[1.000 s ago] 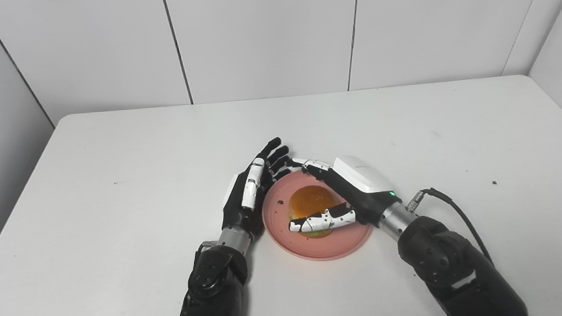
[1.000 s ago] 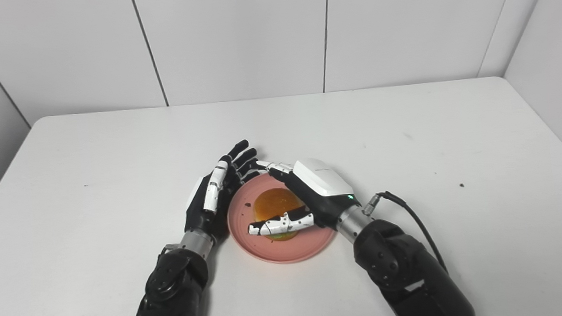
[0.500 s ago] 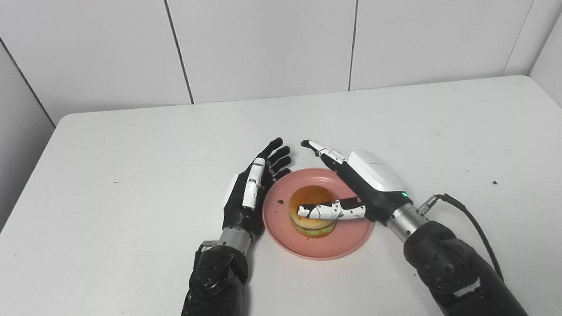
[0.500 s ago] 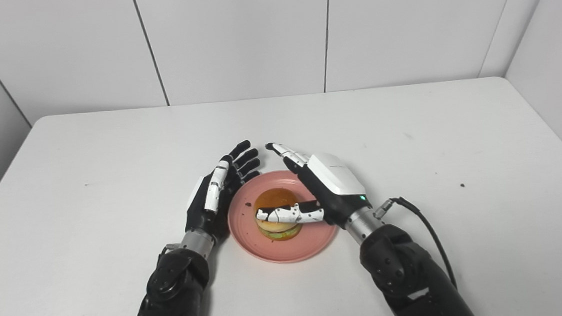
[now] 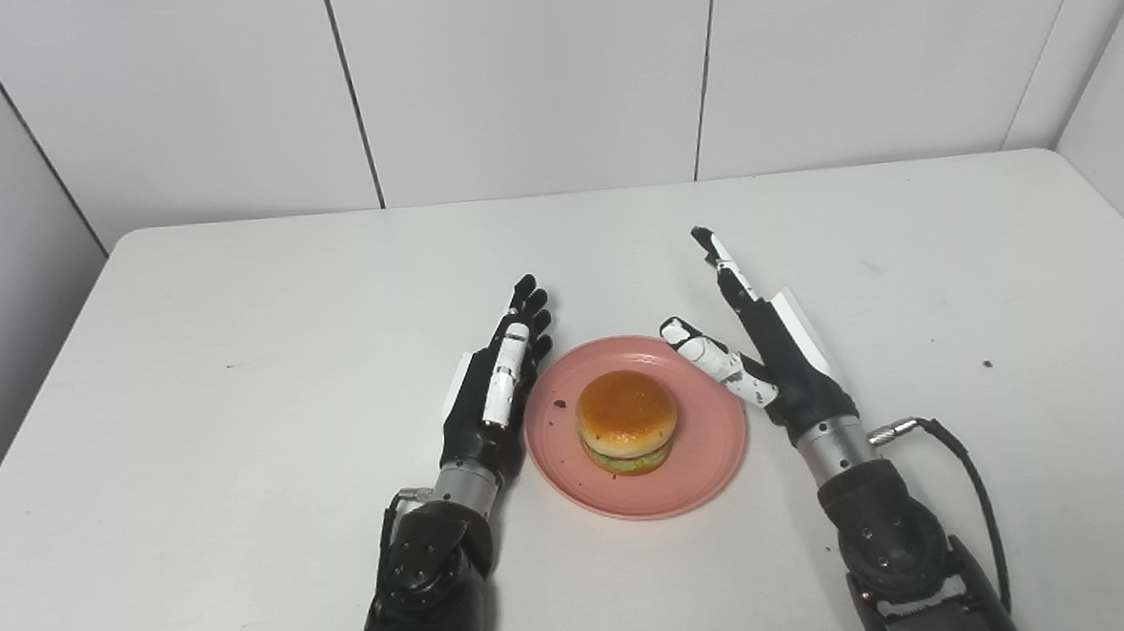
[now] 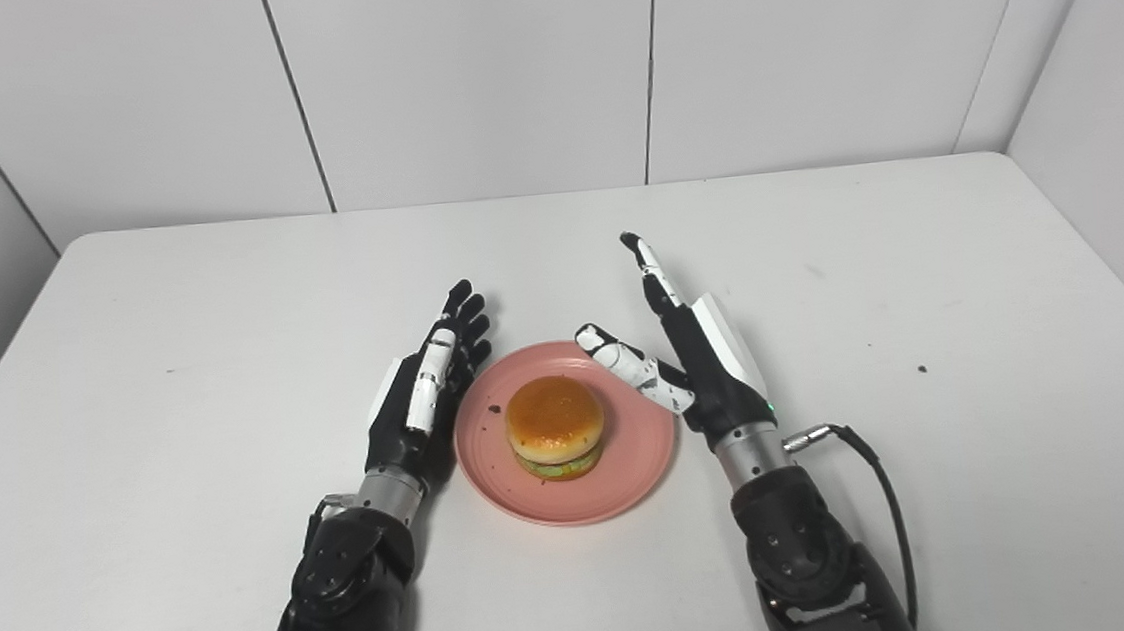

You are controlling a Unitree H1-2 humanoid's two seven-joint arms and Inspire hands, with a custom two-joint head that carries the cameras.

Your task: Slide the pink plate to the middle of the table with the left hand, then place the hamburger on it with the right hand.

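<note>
Left eye view has the hamburger [image 5: 626,421] sitting upright on the pink plate [image 5: 709,464], which lies about mid tabletop [image 5: 221,312]. My right robot hand [image 5: 776,359] is spread and empty just beside the plate's right rim, clear of the bun so nothing tips. My left robot hand [image 5: 493,391] is flat, fingers straight, empty along the left rim, I'd guess to block sliding.

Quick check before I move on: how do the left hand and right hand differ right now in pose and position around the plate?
The left hand lies close against the pink plate rim; the right hand stands clear of it, only its thumb overhanging. Left fingers stay together; right thumb splays wide. Both are open, holding nothing, flanking the hamburger.
</note>
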